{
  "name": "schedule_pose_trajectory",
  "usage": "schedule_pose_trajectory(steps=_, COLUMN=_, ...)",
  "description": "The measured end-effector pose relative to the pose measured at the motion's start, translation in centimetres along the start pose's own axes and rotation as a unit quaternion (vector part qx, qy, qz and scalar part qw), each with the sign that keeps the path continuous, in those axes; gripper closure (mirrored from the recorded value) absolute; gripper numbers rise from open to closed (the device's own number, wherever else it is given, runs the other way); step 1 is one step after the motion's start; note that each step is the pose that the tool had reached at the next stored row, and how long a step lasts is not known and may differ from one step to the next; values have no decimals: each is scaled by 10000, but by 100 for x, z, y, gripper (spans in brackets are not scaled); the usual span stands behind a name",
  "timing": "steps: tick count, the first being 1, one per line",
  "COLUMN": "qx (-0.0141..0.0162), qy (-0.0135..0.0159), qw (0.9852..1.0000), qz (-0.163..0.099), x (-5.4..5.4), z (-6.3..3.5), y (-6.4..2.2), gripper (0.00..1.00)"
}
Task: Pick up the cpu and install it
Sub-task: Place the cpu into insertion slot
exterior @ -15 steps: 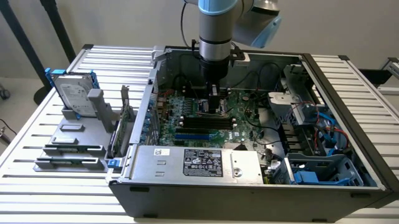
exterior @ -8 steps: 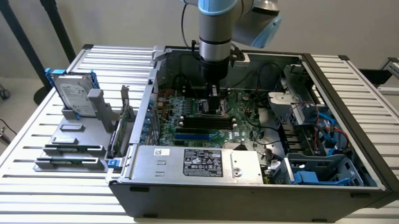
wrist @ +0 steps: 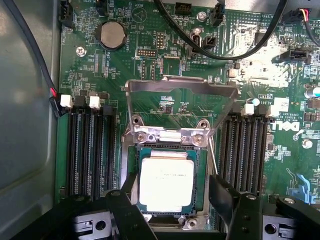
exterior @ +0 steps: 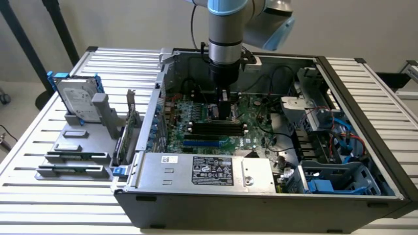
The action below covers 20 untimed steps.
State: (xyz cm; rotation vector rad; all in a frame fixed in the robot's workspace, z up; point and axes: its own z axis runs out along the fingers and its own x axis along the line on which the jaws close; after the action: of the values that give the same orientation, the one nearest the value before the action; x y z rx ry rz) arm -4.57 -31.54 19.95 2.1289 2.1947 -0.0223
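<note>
An open desktop computer case (exterior: 261, 200) is seen lying on its side on a slatted metal tabletop (exterior: 26, 161), with the motherboard (exterior: 258, 129) exposed. The robot arm (exterior: 225, 49) is reached straight down into the case, and its jaws are held low over the middle of the board.

In the wrist view, the cpu (wrist: 166, 180) is seen lying flat and square in its socket (wrist: 167, 217), silver top upward, with a thin green rim showing around it. The socket's metal load plate (wrist: 182, 100) is raised on its hinge, tilted up away from the chip. The jaws are spread wide, one on either side of the cpu, and a gap can be made out between each and the chip's edge; nothing is gripped.

Black memory slots (wrist: 90, 150) are ranged beside the socket on one side, and a matching bank (wrist: 245, 150) on the other. A round coin cell battery (wrist: 111, 35) is set farther up the board, and black cables (wrist: 235, 47) are looped across the board.

In the exterior view, a labelled power supply (exterior: 209, 171) is fitted along the near edge of the case. At the exterior view's left, a grey parts holder (exterior: 72, 156) is placed on the tabletop, with a hard drive in a blue frame (exterior: 77, 98) stood upright in it.
</note>
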Motion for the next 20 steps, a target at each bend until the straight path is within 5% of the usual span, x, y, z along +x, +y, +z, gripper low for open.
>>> schedule_pose_trajectory(steps=7, qx=1, qy=-13, qw=10000, qz=0, x=0, z=-5, y=0, gripper=31)
schedule_pose_trajectory(steps=14, qx=0, qy=8, qw=10000, qz=0, x=-4, z=-50, y=-3, gripper=31)
schedule_pose_trajectory(steps=17, qx=-1, qy=44, qw=10000, qz=1, x=-4, z=-63, y=-50, gripper=31)
schedule_pose_trajectory(steps=20, qx=-2, qy=112, qw=9999, qz=1, x=-3, z=-80, y=-124, gripper=31)
